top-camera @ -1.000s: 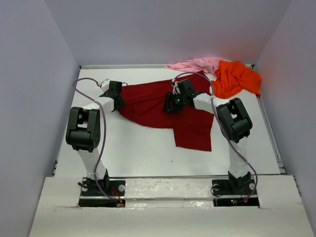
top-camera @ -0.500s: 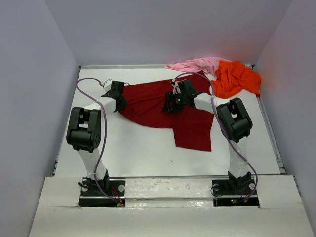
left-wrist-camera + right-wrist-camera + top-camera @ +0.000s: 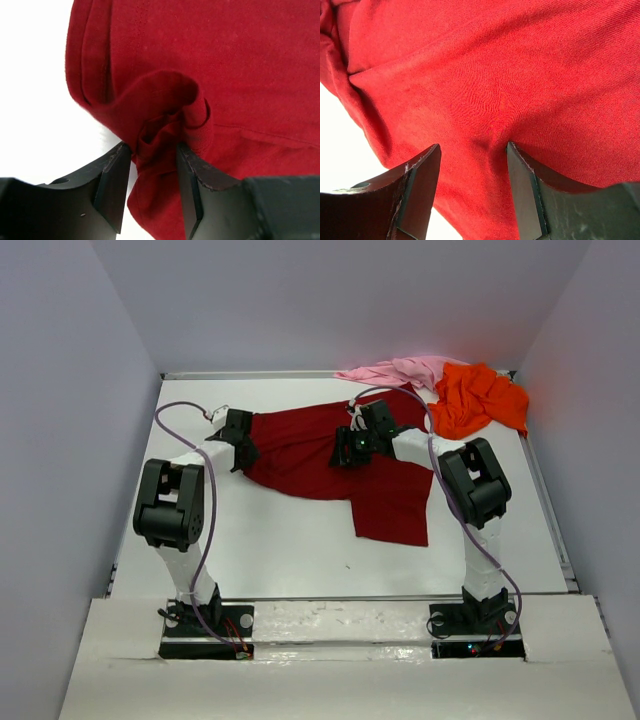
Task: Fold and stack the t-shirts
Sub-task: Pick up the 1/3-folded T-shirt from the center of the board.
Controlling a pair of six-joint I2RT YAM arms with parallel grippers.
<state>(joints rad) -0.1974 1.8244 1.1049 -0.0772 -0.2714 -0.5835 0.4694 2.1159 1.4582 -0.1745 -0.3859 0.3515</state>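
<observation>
Cloth of the red shirt (image 3: pixel 300 455) sits loose in the half-closed left tool (image 3: pixel 153 150), likely for spreading. The half-open right tool (image 3: pixel 473 147) seemingly anchors it.

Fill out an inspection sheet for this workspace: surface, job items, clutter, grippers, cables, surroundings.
Surface: white table, bare toward the arms.
Job's things: dark red cloth t-shirt spread unfolded mid-table; bright orange cloth t-shirt crumpled in the far right corner; pale pink cloth t-shirt bunched beside it, touching.
Clutter: nothing seen.
Grippers: left gripper half-open around a bunched edge of the red shirt; right gripper open, jaws over flat red cloth.
Cables: purple cables looping along both arms.
Surroundings: plain grey walls on three sides.
</observation>
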